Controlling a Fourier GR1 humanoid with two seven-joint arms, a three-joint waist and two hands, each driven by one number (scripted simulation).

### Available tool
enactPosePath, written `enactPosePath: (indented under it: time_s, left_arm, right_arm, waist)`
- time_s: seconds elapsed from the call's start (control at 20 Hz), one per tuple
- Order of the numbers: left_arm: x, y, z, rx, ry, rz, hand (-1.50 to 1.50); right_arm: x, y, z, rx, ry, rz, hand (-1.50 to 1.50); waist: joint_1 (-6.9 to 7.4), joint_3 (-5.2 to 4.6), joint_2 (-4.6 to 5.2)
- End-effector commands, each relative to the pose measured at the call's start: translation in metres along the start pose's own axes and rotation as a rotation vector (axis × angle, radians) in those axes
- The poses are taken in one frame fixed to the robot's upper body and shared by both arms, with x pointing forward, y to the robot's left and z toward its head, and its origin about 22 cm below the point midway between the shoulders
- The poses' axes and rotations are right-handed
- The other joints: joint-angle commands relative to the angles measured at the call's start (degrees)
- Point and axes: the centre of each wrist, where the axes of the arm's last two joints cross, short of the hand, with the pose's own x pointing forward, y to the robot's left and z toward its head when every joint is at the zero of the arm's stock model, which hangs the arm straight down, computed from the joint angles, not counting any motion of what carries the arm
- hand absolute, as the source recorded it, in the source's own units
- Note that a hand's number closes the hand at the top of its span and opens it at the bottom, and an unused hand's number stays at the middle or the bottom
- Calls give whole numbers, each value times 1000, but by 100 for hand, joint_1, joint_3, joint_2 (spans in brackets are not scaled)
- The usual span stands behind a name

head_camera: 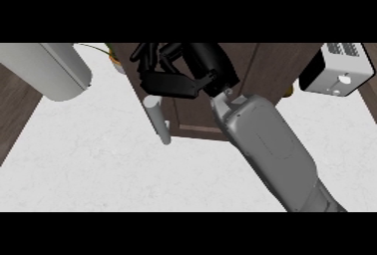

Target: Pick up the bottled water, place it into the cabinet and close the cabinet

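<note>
Cabinet (206,94) | dark wood door, grey bar handle (157,119) | right hand (173,82) above handle

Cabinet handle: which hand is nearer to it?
Right. The right hand sits just above the handle; the left arm isn't in view.

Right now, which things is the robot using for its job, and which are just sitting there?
For the job:
- dark brown wooden cabinet
- its silver bar handle
- black right hand, by the cabinet
The water bottle isn't visible.

Just sitting there:
- white boxy toaster, top right
- pale grey rounded object, top left
- white speckled counter
</note>
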Motion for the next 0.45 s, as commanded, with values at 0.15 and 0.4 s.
enactPosePath:
  time_s: [0.15, 0.4]
  left_arm:
    - [5, -1, -13, -40, -17, 17, 150]
    - [2, -5, -12, -33, -4, 26, 150]
  right_arm:
    - [-36, -37, -14, -158, 150, 27, 150]
    - [-42, -41, -16, -155, 153, 24, 150]
  waist:
    - [-15, 3, 290]
    - [20, 4, 291]
